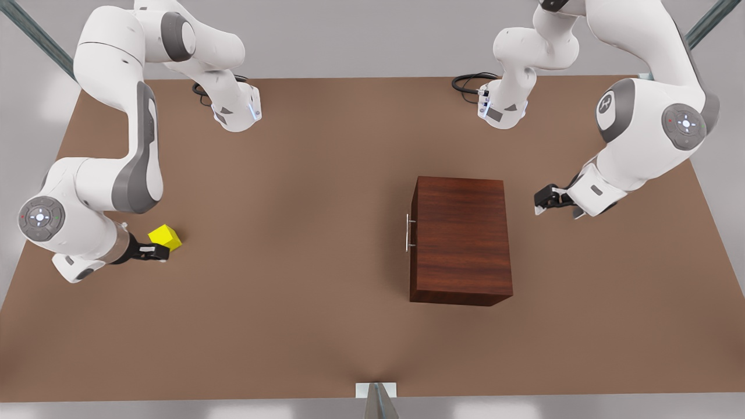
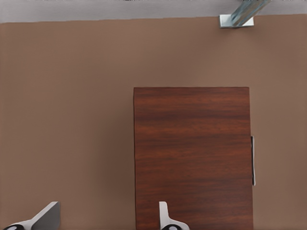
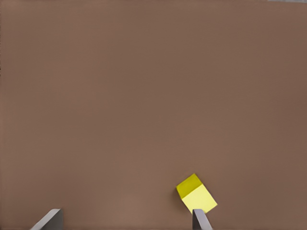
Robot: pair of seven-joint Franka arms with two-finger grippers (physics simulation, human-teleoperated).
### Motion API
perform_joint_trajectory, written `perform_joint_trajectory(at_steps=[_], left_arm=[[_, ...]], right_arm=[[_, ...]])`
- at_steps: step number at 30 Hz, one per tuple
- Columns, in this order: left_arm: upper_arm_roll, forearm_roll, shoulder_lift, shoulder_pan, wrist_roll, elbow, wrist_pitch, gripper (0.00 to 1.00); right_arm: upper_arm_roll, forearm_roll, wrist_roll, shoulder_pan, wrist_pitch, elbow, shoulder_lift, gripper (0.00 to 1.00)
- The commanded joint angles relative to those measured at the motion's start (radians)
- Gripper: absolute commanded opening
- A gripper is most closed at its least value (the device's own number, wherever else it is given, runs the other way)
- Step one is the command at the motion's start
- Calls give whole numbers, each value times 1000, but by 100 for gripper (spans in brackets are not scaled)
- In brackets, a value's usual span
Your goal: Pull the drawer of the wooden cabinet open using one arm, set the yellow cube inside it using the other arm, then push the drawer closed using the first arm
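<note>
The wooden cabinet [image 1: 463, 238] is a boxy block of dark reddish-brown grained wood with a plain flat top, standing upright on the brown table [image 1: 302, 326]. Its drawer [image 1: 412, 233] is shut, the front flush with the cabinet's face on the front view's left side, and carries 1 slim silver bar handle [image 1: 408, 233]. The yellow cube [image 1: 165, 237] is small, bright and plain-faced; it rests on the table well apart from the cabinet, out beyond the handle side, turned at an angle to the cabinet's edges. The left wrist view shows the cabinet's top [image 2: 192, 153] from above, with the handle [image 2: 253, 160] along 1 edge.
</note>
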Motion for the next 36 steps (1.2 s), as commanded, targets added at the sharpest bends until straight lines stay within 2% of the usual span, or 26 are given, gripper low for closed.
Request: perform_joint_trajectory(at_steps=[1, 4, 5, 8, 13, 14, 22, 35, 36], left_arm=[[0, 2, 0, 1, -11, -1, 20, 100], [-37, -7, 1, -34, -149, -10, 20, 100], [-38, 60, 38, -159, -271, 4, 17, 100], [-37, 140, 268, -347, -515, 320, -112, 100], [-31, 216, 480, -542, -908, 490, -29, 100], [-31, 215, 514, -558, -1037, 495, 41, 100], [-6, 374, 698, -594, -1023, 539, 203, 100], [-9, 546, 759, -663, -989, 490, 42, 98], [-9, 568, 753, -667, -983, 492, -14, 98]], right_arm=[[0, 5, -68, 0, 2, 0, -1, 100], [0, 7, -69, 0, 2, 0, -1, 100], [0, 7, -71, -1, 2, 0, -1, 100], [0, 7, -71, -1, 2, 0, -1, 100], [-2, 8, -66, -3, 2, 0, -1, 100], [-2, 10, -66, -3, 2, 0, -1, 100], [0, 8, -65, -3, 2, -2, 2, 100], [0, 7, -69, -4, 2, -2, 4, 100], [0, 7, -68, -3, 2, -2, 5, 100]])
